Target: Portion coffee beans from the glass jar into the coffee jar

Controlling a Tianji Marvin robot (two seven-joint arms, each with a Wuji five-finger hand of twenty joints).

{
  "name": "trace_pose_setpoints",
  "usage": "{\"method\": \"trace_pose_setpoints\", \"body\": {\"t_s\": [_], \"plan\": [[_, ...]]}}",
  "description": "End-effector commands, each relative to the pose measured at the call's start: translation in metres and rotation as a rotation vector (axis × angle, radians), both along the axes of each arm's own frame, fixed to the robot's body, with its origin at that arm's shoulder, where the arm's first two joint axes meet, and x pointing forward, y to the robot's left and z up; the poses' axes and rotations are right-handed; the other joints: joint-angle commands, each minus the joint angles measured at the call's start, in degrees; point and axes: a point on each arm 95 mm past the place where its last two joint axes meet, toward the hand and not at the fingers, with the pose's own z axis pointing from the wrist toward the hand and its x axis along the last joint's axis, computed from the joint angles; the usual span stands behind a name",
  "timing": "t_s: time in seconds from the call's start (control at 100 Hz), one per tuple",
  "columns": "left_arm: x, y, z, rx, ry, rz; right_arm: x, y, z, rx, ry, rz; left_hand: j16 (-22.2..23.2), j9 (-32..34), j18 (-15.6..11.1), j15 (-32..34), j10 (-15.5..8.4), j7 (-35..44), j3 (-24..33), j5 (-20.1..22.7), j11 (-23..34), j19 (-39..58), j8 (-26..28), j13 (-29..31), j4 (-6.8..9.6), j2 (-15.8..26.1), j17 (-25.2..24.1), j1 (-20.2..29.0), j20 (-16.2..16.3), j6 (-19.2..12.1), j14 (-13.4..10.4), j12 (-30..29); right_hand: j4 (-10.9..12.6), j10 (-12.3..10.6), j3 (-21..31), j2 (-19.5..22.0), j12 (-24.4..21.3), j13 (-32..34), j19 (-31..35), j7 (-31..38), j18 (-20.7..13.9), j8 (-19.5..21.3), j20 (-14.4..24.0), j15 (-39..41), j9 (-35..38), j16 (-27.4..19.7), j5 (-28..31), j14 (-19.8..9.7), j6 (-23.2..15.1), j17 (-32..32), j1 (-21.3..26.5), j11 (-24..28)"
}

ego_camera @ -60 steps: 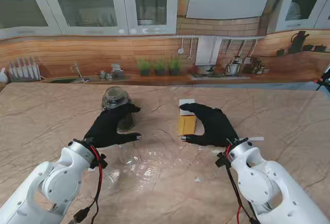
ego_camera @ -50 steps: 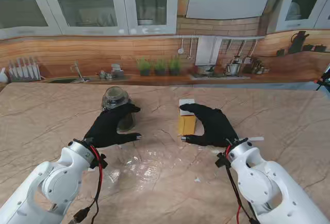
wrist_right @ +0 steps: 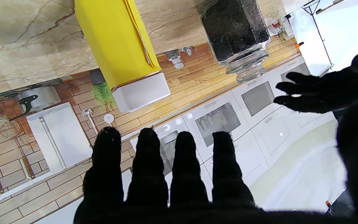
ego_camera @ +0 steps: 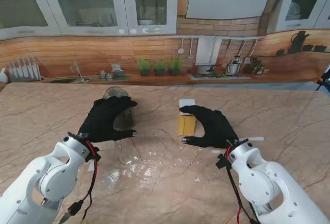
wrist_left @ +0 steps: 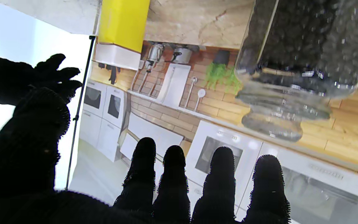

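Here the left hand (ego_camera: 105,120) covers most of the glass jar (ego_camera: 122,115) in the stand view, so contact cannot be confirmed; its wrist view shows the fingers (wrist_left: 219,183) spread and straight, the bean-filled jar just beyond them. The right hand (ego_camera: 214,126), fingers apart and holding nothing, curves beside the yellow coffee jar (ego_camera: 186,122), hiding part of its lid. Both jars stand well apart on the marble tabletop (ego_camera: 165,177).

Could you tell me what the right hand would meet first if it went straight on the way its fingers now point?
Probably the yellow coffee jar: the right hand is open beside it, fingers curving toward its far side, though I can't tell if they already touch.
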Motion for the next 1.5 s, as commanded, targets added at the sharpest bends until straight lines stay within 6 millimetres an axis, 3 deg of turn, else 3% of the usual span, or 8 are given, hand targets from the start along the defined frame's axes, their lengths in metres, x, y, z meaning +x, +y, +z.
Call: {"method": "trace_pose_setpoints", "body": {"t_s": [0.0, 0.15, 0.49, 0.86, 1.0, 1.25, 1.37, 1.49], "plan": [[0.006, 0.001, 0.019, 0.008, -0.035, -0.004, -0.001, 0.001, 0.001, 0.000, -0.002, 0.010, -0.81, -1.41, 0.89, -1.27, -1.78, -0.29, 1.39, -0.19, -1.68, -2.57, 0.25, -2.22, 0.76, -1.83, -1.38, -1.09, -1.67, -2.10, -1.14, -0.39, 0.58, -0.33, 0.68, -1.55, 0.21, 0.88, -0.61, 0.21, -1.12, -0.66, -0.15, 0.15, -0.39, -0.29, -0.94, -1.19, 0.52, -0.22, 1.86, 0.38], [0.021, 0.003, 0.035, 0.115, -0.082, 0.020, 0.000, -0.001, 0.001, -0.005, -0.001, 0.017, -1.61, -3.71, 2.57, -2.39, -2.51, -2.78, 3.10, -1.27, -2.85, -6.04, -0.21, -4.22, 0.17, -3.68, -1.76, -2.03, -3.13, -4.29, -0.84, -0.87, 0.57, -0.38, 0.67, -1.53, 0.15, 0.97, -0.76, 0.20, -1.02, -0.73, -0.22, 0.07, -0.18, -0.29, -0.83, -1.28, 0.43, -0.22, 1.82, 0.25], [0.077, -0.013, 0.047, 0.352, -0.049, 0.094, -0.001, -0.009, -0.002, -0.018, 0.005, 0.012, -1.27, -9.74, 15.09, -1.52, -2.99, -8.00, 8.93, -3.34, -5.83, -1.98, -0.41, -4.31, -2.01, -9.47, 1.16, -5.74, -1.32, -11.32, 4.36, -1.56, 0.57, -0.48, 0.68, -1.54, 0.06, 1.03, -1.12, 0.20, -0.89, -0.80, -0.41, -0.10, -0.04, -0.28, -0.66, -1.24, 0.44, -0.27, 1.85, 0.02], [0.127, -0.016, 0.038, 0.478, 0.044, 0.207, 0.000, -0.020, -0.009, -0.031, 0.020, -0.015, -0.26, -10.76, 18.24, 1.39, -3.68, -8.01, 10.52, -2.96, -8.50, 2.76, 0.66, -2.06, -3.02, -11.10, 5.13, -7.23, 0.86, -13.73, 7.56, 0.04, 0.56, -0.53, 0.66, -1.61, 0.04, 1.04, -1.33, 0.17, -0.71, -0.81, -0.55, -0.20, 0.07, -0.25, -0.65, -1.12, 0.15, -0.20, 1.94, -0.09], [0.139, -0.006, 0.032, 0.455, 0.102, 0.241, 0.000, -0.021, -0.012, -0.034, 0.024, -0.020, 1.00, -10.10, 18.30, 3.11, -3.75, -6.99, 10.77, -1.96, -7.06, 7.29, 1.58, 0.87, -3.02, -11.84, 7.94, -6.73, 4.03, -14.20, 8.64, 0.60, 0.54, -0.63, 0.64, -1.69, 0.07, 1.15, -1.38, 0.26, -0.62, -0.78, -0.60, -0.16, 0.10, -0.22, -0.62, -1.26, 0.12, -0.18, 2.02, -0.04], [0.159, 0.012, 0.022, 0.327, 0.189, 0.278, 0.002, -0.020, -0.012, -0.046, 0.026, -0.014, 4.73, -7.87, 17.98, 7.83, -3.67, -1.72, 14.54, 0.41, -2.54, 17.10, 4.81, 8.63, -3.30, -14.87, 20.06, -5.35, 9.36, -15.51, 9.09, 2.75, 0.53, -0.74, 0.62, -1.66, 0.12, 1.32, -1.39, 0.47, -0.53, -0.73, -0.64, -0.11, 0.40, -0.19, -0.31, -1.27, -0.15, -0.03, 2.09, 0.06], [0.166, 0.017, 0.016, 0.299, 0.211, 0.295, 0.002, -0.020, -0.012, -0.049, 0.028, -0.012, 6.36, -6.83, 15.25, 10.07, -3.87, 0.94, 16.71, 1.06, -1.21, 20.80, 5.87, 12.25, -3.54, -16.09, 26.55, -5.06, 9.67, -15.77, 8.08, 3.10, 0.51, -0.77, 0.58, -1.62, 0.12, 1.45, -1.40, 0.56, -0.50, -0.70, -0.66, -0.07, 0.51, -0.16, -0.18, -1.27, -0.14, 0.03, 2.07, 0.07], [0.168, 0.021, 0.006, 0.298, 0.271, 0.306, 0.003, -0.019, -0.013, -0.049, 0.027, -0.011, 9.67, -2.67, 9.42, 14.19, -3.85, 4.13, 19.24, 2.51, 0.98, 28.02, 6.86, 19.59, -3.75, -17.81, 37.31, -3.95, 8.56, -15.27, 6.21, 4.50, 0.51, -0.77, 0.58, -1.65, 0.13, 1.56, -1.44, 0.61, -0.40, -0.69, -0.69, -0.05, 0.52, -0.14, -0.14, -1.25, -0.20, 0.09, 2.13, 0.06]]}}
